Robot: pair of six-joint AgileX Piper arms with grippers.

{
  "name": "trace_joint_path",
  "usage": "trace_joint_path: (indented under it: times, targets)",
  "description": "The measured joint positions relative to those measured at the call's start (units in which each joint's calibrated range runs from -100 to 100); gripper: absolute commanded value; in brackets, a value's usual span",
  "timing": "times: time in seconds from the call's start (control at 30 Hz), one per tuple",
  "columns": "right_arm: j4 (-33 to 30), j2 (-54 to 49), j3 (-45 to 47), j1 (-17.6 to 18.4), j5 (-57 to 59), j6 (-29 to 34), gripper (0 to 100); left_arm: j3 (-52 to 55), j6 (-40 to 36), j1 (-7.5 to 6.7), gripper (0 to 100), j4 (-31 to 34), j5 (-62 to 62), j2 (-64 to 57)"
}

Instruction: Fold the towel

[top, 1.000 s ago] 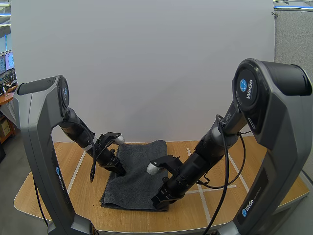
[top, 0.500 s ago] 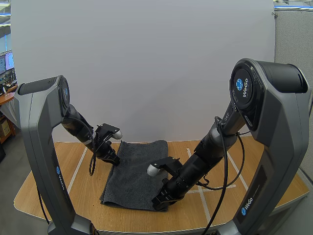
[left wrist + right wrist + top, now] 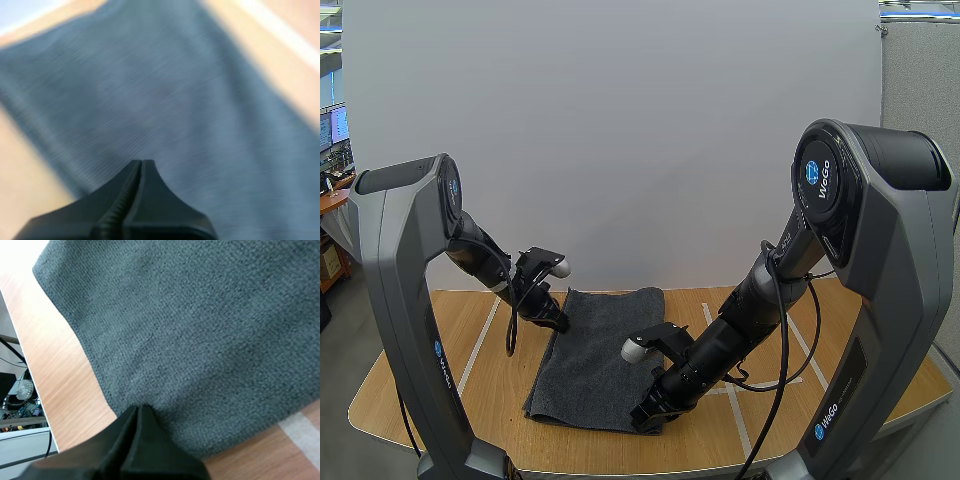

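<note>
So the towel [image 3: 595, 350] is lying flat in the lower middle of the high view. It's a dark grey rectangle with its long axis running from the near table edge toward the back, leaning slightly right as it goes. I can't tell if it's a single layer or already doubled.

What matters for the next move is that the arms sit at opposite corners. The left gripper [image 3: 558, 322] is left of centre in the frame, at the towel's left long edge, up toward the far-left corner. Its fingers are pressed together into one wedge over the cloth, with nothing between them that I can see. The right gripper [image 3: 642, 418] is at the bottom middle of the frame, at the near-right corner, with its tip right on the towel's edge. Its fingers are together too, and I honestly can't tell if a bit of cloth is nipped in there.

My guess is the fold goes along the long axis, near end up to far end. The right arm is well placed for that. The left is nearer the far end, so it would have to drop to the near-left corner first.

The surface is a bare wood table [image 3: 440, 380] with white tape lines [image 3: 477, 350]. It looks smooth, so the cloth could slide. There's plenty of bare wood either side, but the towel's far end is close to the back.
</note>
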Motion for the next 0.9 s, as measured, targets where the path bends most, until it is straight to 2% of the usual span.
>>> trace_joint_path:
  times: [0.2, 0.23, 0.33, 0.43, 0.7, 0.8, 0.9]
  targets:
    - [0.00, 0.00, 0.00, 0.00, 0.00, 0.00, 0, 0.00, 2.65, 0.00, 0, -4.31, 8.46, -2.21]
    - [0.00, 0.00, 0.00, 0.00, 0.00, 0.00, 0, -0.05, 3.73, 0.00, 0, -6.98, 9.92, -2.94]
    - [0.00, 0.00, 0.00, 0.00, 0.00, 0.00, 0, -0.16, 4.96, -0.16, 0, -6.84, 10.32, -2.25]
    - [0.00, 0.00, 0.00, 0.00, 0.00, -0.08, 0, -0.16, 5.43, -0.80, 0, -4.90, 6.66, 0.89]
    - [0.04, 0.00, 0.00, 0.00, 0.00, -0.08, 0, -0.62, 5.75, -0.88, 0, -4.78, 2.58, 3.58]
    - [0.04, 0.00, 0.00, 0.00, 0.00, -0.08, 0, -4.55, 5.76, -0.88, 0, -5.19, -8.07, 5.24]
    - [0.04, 0.00, 0.00, 0.00, 0.00, -0.08, 0, -7.22, 5.76, -0.88, 0, -6.35, -9.94, 6.11]
